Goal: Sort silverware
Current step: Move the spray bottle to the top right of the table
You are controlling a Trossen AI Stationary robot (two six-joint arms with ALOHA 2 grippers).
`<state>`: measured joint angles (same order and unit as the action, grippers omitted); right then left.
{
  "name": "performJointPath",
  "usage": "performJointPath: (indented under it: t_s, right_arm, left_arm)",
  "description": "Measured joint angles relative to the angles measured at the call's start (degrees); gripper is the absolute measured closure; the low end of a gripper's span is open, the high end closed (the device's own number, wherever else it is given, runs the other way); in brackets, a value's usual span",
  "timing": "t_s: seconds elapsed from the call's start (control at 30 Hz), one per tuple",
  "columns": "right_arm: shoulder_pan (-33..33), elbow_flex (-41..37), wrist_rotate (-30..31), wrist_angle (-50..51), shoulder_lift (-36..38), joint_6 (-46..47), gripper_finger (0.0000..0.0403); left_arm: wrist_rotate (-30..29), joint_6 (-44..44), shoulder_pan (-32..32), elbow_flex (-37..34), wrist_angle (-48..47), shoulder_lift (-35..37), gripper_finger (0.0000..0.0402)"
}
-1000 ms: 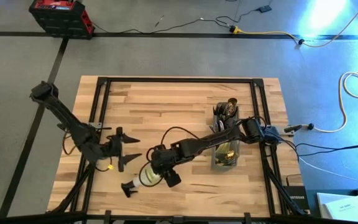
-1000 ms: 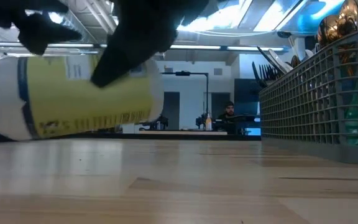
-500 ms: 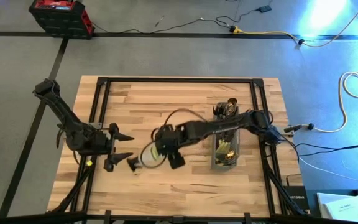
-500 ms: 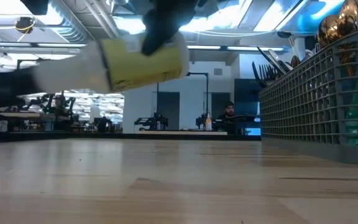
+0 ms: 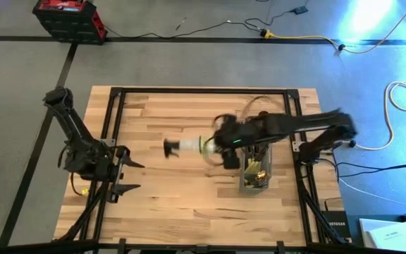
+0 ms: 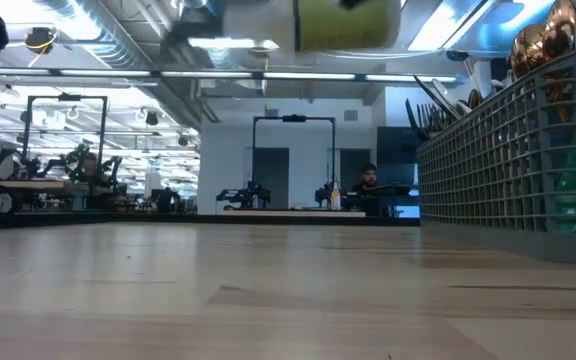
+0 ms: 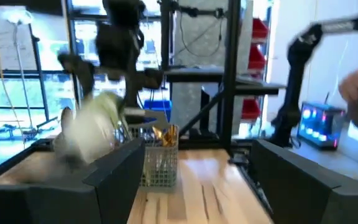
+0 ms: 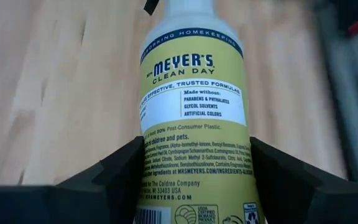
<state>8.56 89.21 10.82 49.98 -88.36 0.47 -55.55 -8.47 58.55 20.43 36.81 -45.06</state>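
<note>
The silverware (image 5: 258,173) stands in a grey mesh caddy (image 5: 244,185) at the table's right, gold spoon bowls (image 6: 543,40) sticking up above its rim. My right gripper (image 5: 218,144) is shut on a spray bottle (image 5: 192,146) with a yellow label, just left of the caddy. The bottle hangs high over the wood (image 6: 348,22), its black nozzle (image 5: 170,147) toward the table's left. My left gripper (image 5: 132,176) stands open at the table's left edge, nothing between its fingers. My right gripper pinches the bottle's labelled body near its bottom end (image 8: 191,180) between its two fingers (image 8: 114,177), one on each side. The fingers come from the table's right, slanting down, and lie along the bottle. The bottle is lifted clear and lies roughly level.
Black frame rails (image 5: 111,127) run along the table's left and right sides and far edge. The caddy's mesh wall (image 6: 508,160) fills the right of the low view. Bare wood lies across the table's middle and near part (image 5: 189,204). A person (image 6: 368,180) sits far behind.
My right gripper has lifted the spray bottle off the table's near middle. It has carried it up, toward the far edge and right, to beside the caddy. My left gripper has drawn back toward the table's left edge and tipped upward, staying open.
</note>
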Motion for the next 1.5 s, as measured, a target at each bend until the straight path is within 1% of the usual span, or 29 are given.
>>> performJointPath:
  t_s: [0.07, 0.17, 0.27, 0.33, 0.4, 0.47, 0.57, 0.63, 0.7, 0.77, 0.87, 0.97, 1.03, 1.13, 1.27, 1.5]
  right_arm:
    - [0.0, -7.11, 1.36, -9.43, 6.53, 2.45, 0.0165]
    - [0.02, -18.83, 1.62, -27.13, 14.25, 5.62, 0.0165]
    - [0.02, -28.14, -0.77, -45.72, 18.49, 8.58, 0.0165]
    - [0.02, -31.99, -1.68, -54.49, 18.99, 10.89, 0.0165]
    - [0.04, -34.87, -2.08, -59.82, 18.34, 12.57, 0.0165]
    - [0.04, -36.69, -2.46, -64.97, 17.09, 13.38, 0.0165]
    - [0.04, -37.35, -2.84, -71.08, 15.13, 14.46, 0.0165]
    - [0.09, -37.31, -3.18, -73.27, 13.63, 14.51, 0.0165]
    - [0.09, -37.35, -4.18, -74.02, 12.15, 14.73, 0.0165]
    - [0.06, -37.4, -4.34, -73.96, 11.22, 14.82, 0.0165]
    - [0.04, -37.38, -4.23, -74.54, 10.43, 14.82, 0.0165]
    - [0.04, -37.38, -3.51, -74.54, 9.53, 14.79, 0.0165]
    - [0.04, -37.38, -3.14, -75.02, 9.32, 14.79, 0.0165]
    - [0.04, -37.35, -2.08, -75.87, 9.33, 14.79, 0.0165]
    - [0.09, -37.36, -2.35, -75.21, 9.05, 14.49, 0.0165]
    - [0.08, -37.38, -1.27, -73.67, 8.98, 14.05, 0.0165]
  left_arm:
    - [-0.79, 1.45, -0.81, -0.18, -3.18, -0.83, 0.0121]
    - [-4.69, 5.3, -3.73, -0.28, -6.46, -3.08, 0.0121]
    - [-7.69, 5.27, -8.24, -0.31, -5.33, -5.74, 0.0121]
    - [-7.7, 4.6, -12.04, -0.31, -3.4, -7.06, 0.0121]
    - [-6.8, 3.38, -16.67, -0.19, -2.76, -8.44, 0.0121]
    - [-3.08, 3.16, -21.75, 0.27, -2.83, -10.0, 0.0121]
    - [2.39, 4.12, -28.77, 1.84, -2.74, -12.46, 0.0121]
    - [5.89, 2.45, -32.38, 3.25, -2.24, -13.92, 0.0121]
    - [10.0, -1.0, -35.07, 4.63, -0.09, -15.21, 0.0121]
    - [14.64, -5.34, -37.02, 6.63, 3.03, -16.26, 0.0121]
    - [19.02, -12.41, -39.27, 10.92, 2.27, -16.93, 0.0121]
    - [21.14, -15.21, -41.65, 14.81, -0.06, -17.55, 0.0121]
    - [22.87, -15.34, -43.06, 16.78, -1.97, -18.15, 0.0121]
    - [24.34, -14.44, -44.55, 19.08, -2.09, -19.53, 0.0121]
    - [26.57, -14.0, -45.33, 20.83, -1.02, -21.45, 0.0121]
    - [26.64, -12.55, -45.42, 21.77, -1.09, -23.24, 0.0121]
